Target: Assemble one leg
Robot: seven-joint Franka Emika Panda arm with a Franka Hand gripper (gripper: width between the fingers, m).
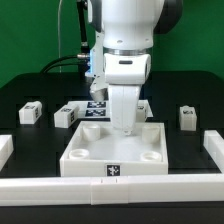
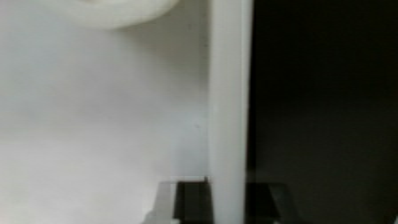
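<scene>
The large square white panel [image 1: 112,148] with round corner sockets lies in the middle of the black table. My gripper [image 1: 122,126] is down at the panel's far rim. In the wrist view my two dark fingers [image 2: 192,205] stand on either side of the panel's thin upright rim [image 2: 230,100] and close on it. One round socket [image 2: 134,15] shows on the panel's face. Three small white legs with tags lie on the table apart from the gripper: two at the exterior view's left [image 1: 30,112] [image 1: 66,116] and one at its right [image 1: 187,117].
The marker board [image 1: 97,101] lies behind the panel, partly hidden by the arm. Long white border rails run along the front [image 1: 110,186], the exterior view's left [image 1: 5,150] and its right [image 1: 214,148].
</scene>
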